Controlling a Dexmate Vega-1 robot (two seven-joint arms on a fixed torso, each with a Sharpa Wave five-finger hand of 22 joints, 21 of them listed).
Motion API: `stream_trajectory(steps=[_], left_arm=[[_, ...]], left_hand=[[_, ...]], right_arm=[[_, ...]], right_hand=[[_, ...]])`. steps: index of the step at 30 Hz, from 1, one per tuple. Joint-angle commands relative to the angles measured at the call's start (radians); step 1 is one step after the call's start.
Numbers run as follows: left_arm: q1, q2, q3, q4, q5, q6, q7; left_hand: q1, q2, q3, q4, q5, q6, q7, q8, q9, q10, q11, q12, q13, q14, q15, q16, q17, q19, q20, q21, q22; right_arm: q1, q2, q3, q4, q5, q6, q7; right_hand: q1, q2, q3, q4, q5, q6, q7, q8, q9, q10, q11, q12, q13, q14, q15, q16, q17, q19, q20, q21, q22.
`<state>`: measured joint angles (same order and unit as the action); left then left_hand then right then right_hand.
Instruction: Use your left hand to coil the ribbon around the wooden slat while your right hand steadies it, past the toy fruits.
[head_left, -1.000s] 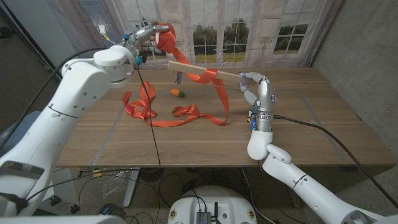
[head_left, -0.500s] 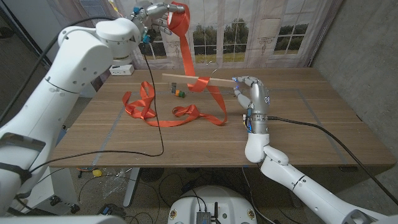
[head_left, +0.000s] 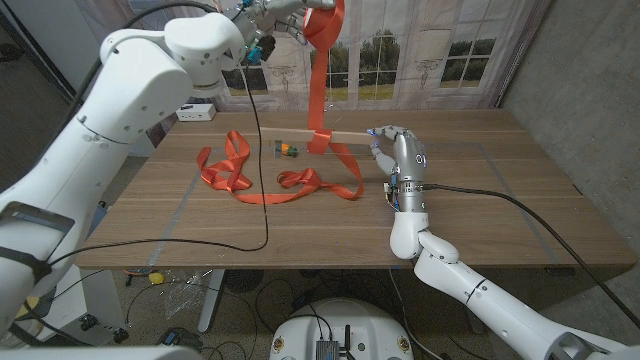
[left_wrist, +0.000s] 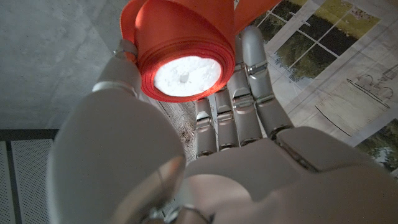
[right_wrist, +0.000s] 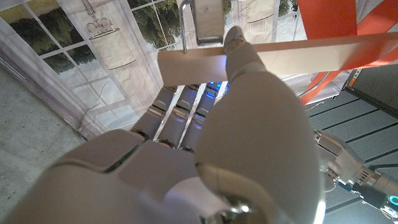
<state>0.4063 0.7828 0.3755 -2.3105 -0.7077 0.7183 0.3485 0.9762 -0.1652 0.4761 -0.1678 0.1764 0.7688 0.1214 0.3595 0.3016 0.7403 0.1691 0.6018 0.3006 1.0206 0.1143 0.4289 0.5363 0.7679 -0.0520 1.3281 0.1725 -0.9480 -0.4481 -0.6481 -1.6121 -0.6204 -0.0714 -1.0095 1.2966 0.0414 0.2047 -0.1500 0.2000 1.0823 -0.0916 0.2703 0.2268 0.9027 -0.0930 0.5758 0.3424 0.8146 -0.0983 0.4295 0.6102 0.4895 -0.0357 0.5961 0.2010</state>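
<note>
ribbon (head_left: 318, 70) roll held high in left hand (head_left: 268, 12), partly cut off; right hand (head_left: 393, 150) grips slat (right_wrist: 298, 53).

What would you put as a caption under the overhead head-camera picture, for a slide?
Left hand lifts an orange ribbon spool high while the right hand steadies the wooden slat the ribbon wraps.

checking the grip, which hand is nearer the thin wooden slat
Right. The right hand grips the thin wooden slat at its end; the left hand is raised high above it.
</note>
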Motion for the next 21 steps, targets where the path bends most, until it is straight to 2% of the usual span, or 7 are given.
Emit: stream_trajectory(steps=[1, 11, 21], left_arm=[[0.015, 0.009, 0.035, -0.065, 0.022, -0.122, -0.173], [0.042, 0.033, 0.090, -0.107, 0.004, -0.188, -0.345], [0.088, 0.059, 0.110, -0.140, -0.008, -0.180, -0.391]], left_hand=[[0.247, 0.259, 0.140, -0.003, 0.009, 0.187, -0.012, 0.007, 0.191, 0.224, -0.220, 0.004, 0.346, 0.279, -0.338, -0.003, 0.005, -0.023, -0.105, 0.005, 0.001], [0.247, 0.259, 0.139, -0.003, 0.009, 0.187, -0.011, 0.005, 0.195, 0.224, -0.219, 0.001, 0.347, 0.282, -0.338, -0.006, 0.005, -0.023, -0.105, 0.004, 0.001], [0.246, 0.259, 0.139, -0.003, 0.009, 0.187, -0.012, 0.001, 0.196, 0.225, -0.216, -0.002, 0.347, 0.284, -0.337, -0.008, 0.007, -0.024, -0.105, 0.004, 0.001]], right_arm=[[0.038, 0.019, -0.025, 0.025, 0.031, -0.079, 0.042], [0.076, 0.045, -0.029, 0.059, 0.067, -0.113, 0.031], [0.102, 0.072, -0.023, 0.089, 0.096, -0.127, -0.020]], right_hand=[[0.102, 0.109, 0.000, 0.005, 0.005, 0.003, 0.002, 0.003, 0.000, 0.081, -0.008, 0.049, 0.004, 0.009, -0.138, -0.004, 0.002, -0.006, -0.001, 0.009, 0.002], [0.102, 0.109, -0.001, 0.006, 0.005, 0.003, 0.003, 0.004, 0.000, 0.080, -0.008, 0.050, 0.004, 0.009, -0.138, -0.008, 0.003, -0.007, 0.002, 0.014, 0.002], [0.103, 0.110, -0.001, 0.005, 0.005, 0.004, 0.005, 0.004, 0.001, 0.080, -0.006, 0.051, 0.004, 0.010, -0.137, -0.013, 0.005, -0.009, 0.004, 0.019, 0.002]])
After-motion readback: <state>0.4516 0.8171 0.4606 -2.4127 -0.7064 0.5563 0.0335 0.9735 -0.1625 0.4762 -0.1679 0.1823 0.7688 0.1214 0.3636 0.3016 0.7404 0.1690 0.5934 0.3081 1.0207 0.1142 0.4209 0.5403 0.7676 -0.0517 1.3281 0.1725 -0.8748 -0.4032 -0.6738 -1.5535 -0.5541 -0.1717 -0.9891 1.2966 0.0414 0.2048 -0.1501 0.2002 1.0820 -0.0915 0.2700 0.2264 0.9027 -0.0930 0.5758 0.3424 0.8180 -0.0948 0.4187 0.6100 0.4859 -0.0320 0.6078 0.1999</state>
